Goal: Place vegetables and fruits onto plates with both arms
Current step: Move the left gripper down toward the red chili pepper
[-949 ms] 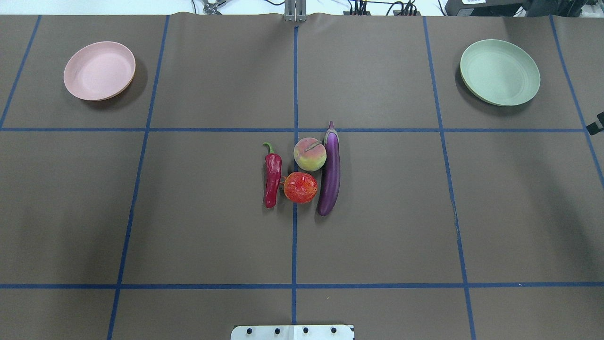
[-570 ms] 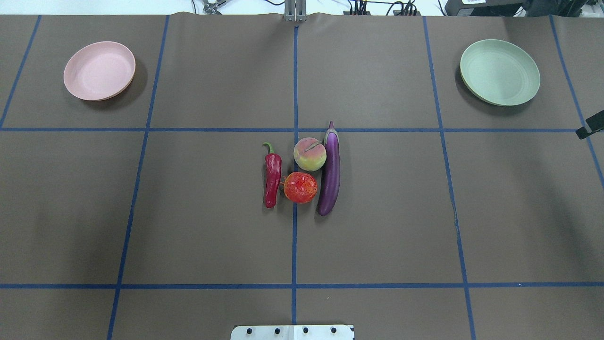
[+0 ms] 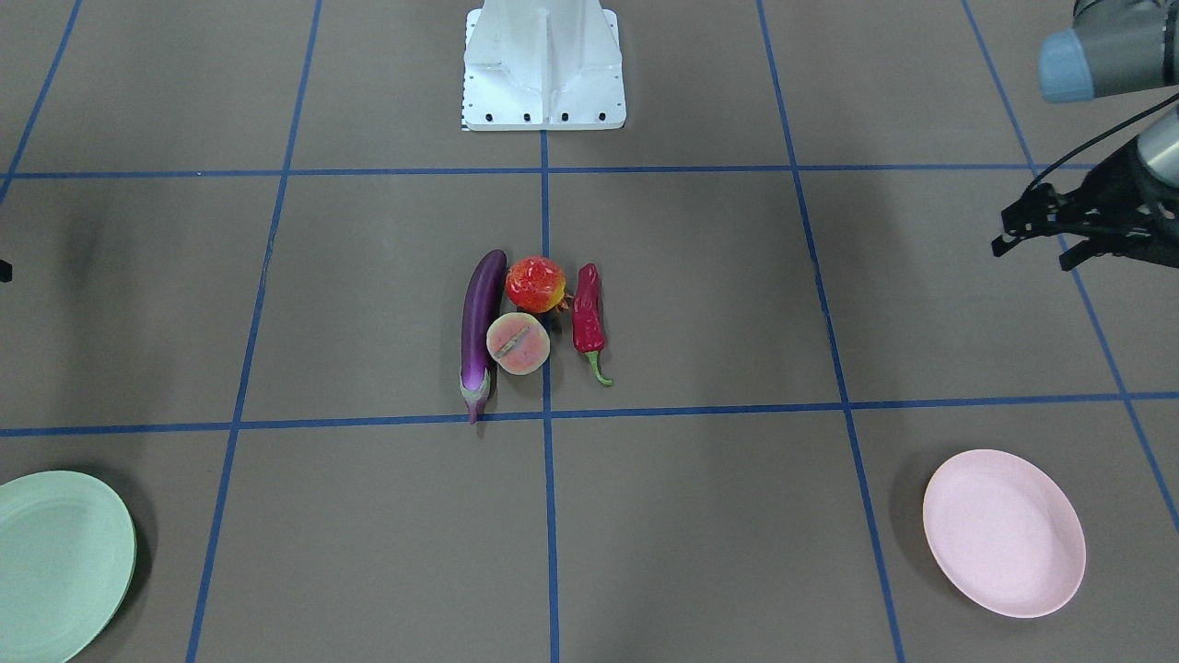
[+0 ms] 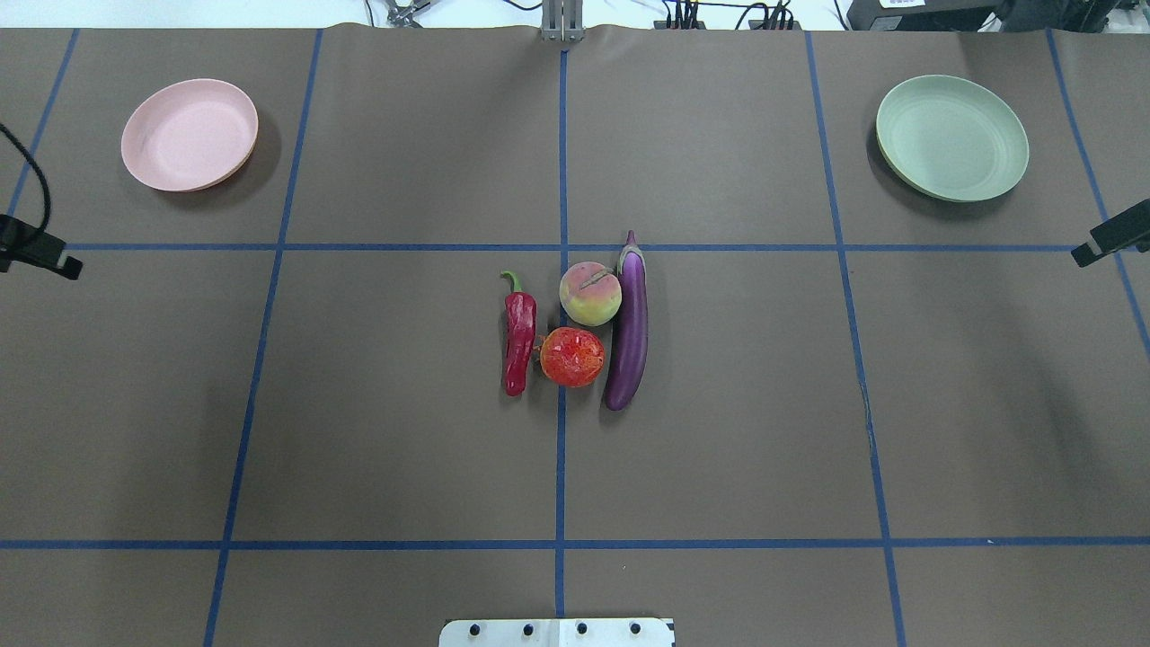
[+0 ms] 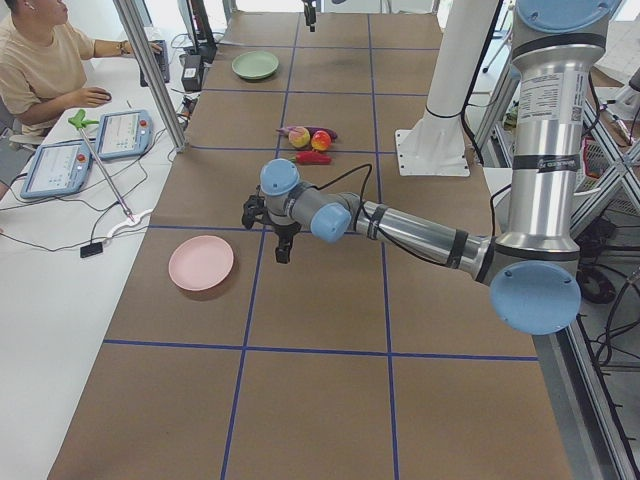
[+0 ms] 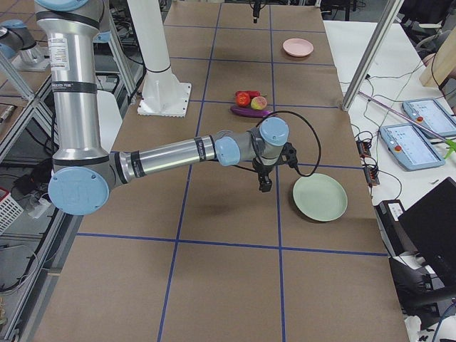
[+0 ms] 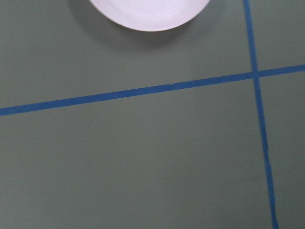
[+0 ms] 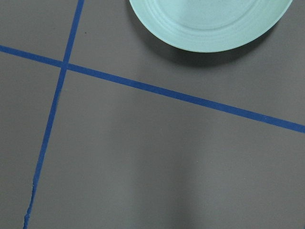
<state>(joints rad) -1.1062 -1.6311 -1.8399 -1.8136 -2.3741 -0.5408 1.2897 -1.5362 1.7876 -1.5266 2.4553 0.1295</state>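
Observation:
The purple eggplant [image 4: 627,323], peach half [image 4: 590,293], pomegranate [image 4: 571,357] and red chili pepper [image 4: 519,340] lie bunched together at the table's middle. The pale pink plate [image 4: 190,135] stands far left and the pale green plate [image 4: 951,137] far right, both bare. My left gripper [image 3: 1032,255] hovers open and empty near the left edge, just short of the pink plate [image 7: 147,12]. Of my right gripper only one finger [image 4: 1110,238] shows at the right edge, below the green plate [image 8: 209,21]; it is open.
The white robot base [image 3: 543,64] stands at the near middle edge. Blue tape lines [image 4: 561,449] divide the brown table cover into squares. An operator [image 5: 40,60] sits at a side desk with tablets, off the table.
My left gripper has come into the overhead view at the left edge. My right gripper has moved farther in from the right edge. The produce and plates have not moved.

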